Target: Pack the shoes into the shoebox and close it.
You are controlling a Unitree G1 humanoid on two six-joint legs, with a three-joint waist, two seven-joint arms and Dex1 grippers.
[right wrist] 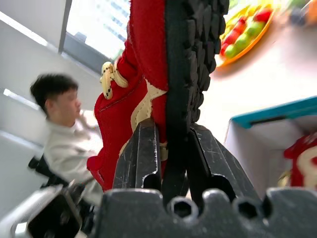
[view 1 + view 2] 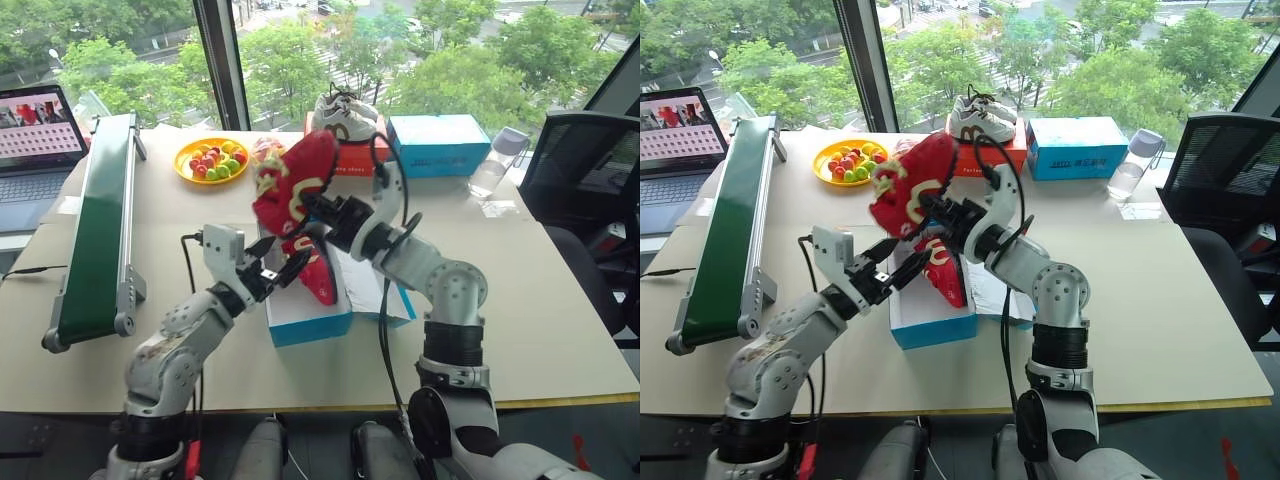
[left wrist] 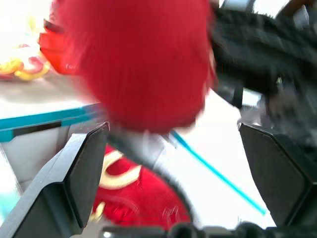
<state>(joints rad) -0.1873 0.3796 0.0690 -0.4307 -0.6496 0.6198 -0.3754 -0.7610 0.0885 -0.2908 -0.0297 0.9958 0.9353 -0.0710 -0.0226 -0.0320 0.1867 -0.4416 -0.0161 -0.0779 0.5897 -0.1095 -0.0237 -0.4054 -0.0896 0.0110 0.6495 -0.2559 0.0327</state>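
My right gripper (image 1: 171,130) is shut on the sole edge of one red shoe (image 2: 290,185) and holds it in the air above the blue shoebox (image 2: 310,322). The other red shoe (image 2: 320,275) lies inside the box, leaning on its right wall. The box's white lid flap (image 2: 365,285) lies open to the right, under my right arm. My left gripper (image 2: 283,260) is open over the box's left side, just below the raised shoe and touching nothing. In the left wrist view its wide-apart fingers (image 3: 81,171) frame the raised shoe (image 3: 138,64) and the boxed one (image 3: 133,191).
A green conveyor (image 2: 100,220) runs along the left, with a laptop (image 2: 35,140) to its left. At the back stand a yellow fruit plate (image 2: 212,160), white sneakers (image 2: 343,115) on a red box, a printed blue box (image 2: 438,145) and a bottle (image 2: 495,165). A seated person (image 1: 62,139) appears in the right wrist view.
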